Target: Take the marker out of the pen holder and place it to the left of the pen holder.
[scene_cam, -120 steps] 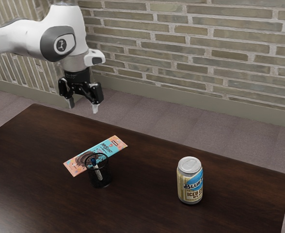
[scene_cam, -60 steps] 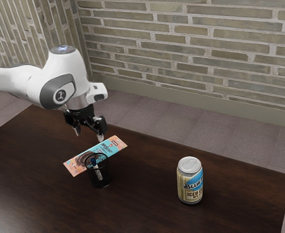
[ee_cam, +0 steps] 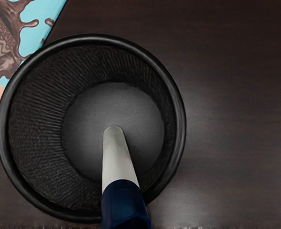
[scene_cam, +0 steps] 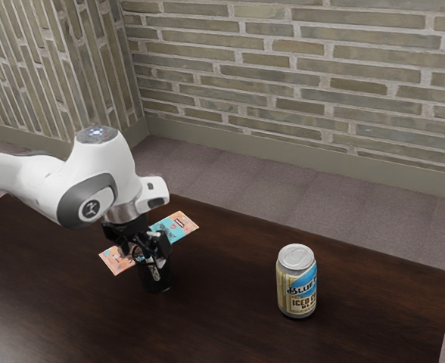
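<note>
Marker (ee_cam: 118,160) stands tilted inside the pen holder (ee_cam: 35,119), just below my claw (scene_cam: 144,257); pale barrel end down on the holder's floor, dark blue cap uppermost, reaching toward me and crossing the near line of the rim. Claw state: open, the two fingers apart, gripping nothing. Position: pointed down, low over the holder's mouth, one finger at either side of the marker's upper part as seen from outside; whether either finger touches the rim, I cannot tell. Holder is round, black, ribbed within, upright on the dark wooden table (scene_cam: 230,325) beneath me. Flat packet (scene_cam: 185,225), teal and salmon with a brown chocolate splash, lies on the wood below my claw and just beside the holder, its two ends showing past opposite sides of my fingers. Contact between packet and holder base: cannot tell. Drinks can (scene_cam: 297,287), silver top, cream and blue label, upright, well apart from my claw toward the exterior view's right. Beyond the table from my claw, a greyish carpeted floor (scene_cam: 321,200), then a wall (scene_cam: 321,76) of long, narrow bricks with pale mortar.
</note>
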`<state>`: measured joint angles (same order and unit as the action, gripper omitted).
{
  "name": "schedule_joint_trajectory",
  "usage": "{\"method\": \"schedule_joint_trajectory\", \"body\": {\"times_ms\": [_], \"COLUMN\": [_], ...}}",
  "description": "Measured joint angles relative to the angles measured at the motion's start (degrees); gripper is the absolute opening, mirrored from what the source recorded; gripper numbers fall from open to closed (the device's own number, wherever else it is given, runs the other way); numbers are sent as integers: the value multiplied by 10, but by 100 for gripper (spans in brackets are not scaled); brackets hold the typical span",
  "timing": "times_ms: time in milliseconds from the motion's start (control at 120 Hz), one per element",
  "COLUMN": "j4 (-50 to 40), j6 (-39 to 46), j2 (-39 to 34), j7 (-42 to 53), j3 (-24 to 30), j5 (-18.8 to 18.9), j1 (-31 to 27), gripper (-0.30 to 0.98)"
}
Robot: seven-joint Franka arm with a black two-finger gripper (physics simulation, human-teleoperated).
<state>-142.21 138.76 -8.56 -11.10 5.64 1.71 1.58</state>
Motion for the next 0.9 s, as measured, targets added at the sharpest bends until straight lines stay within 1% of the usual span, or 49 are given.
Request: {"method": "schedule_joint_trajectory", "body": {"times_ms": [83, 200, 267, 433, 492, 567, 683, 750, 817, 900], "j4": [6, 22, 29, 31, 31, 31, 44, 64, 101, 164], "j6": [3, -1, -5, -9, -10, -10, -13, -30, -71, -147], "j2": [15, 23, 30, 33, 32, 30, 27, 27, 26, 25], "j7": [-4, -8, -10, -14, -15, -17, -21, -25, -29, -33], "j3": [0, -2, -2, -3, -4, -5, -7, -10, -23, -32], "j5": [-1, -1, -2, -2, -2, -1, 3, 7, 16, 24], "j1": [-1, -1, -1, -1, -1, -1, -1, 0, 2, -3], "gripper": [68, 59, 52, 19, 11, 3, -3, -4, -6, -7]}}
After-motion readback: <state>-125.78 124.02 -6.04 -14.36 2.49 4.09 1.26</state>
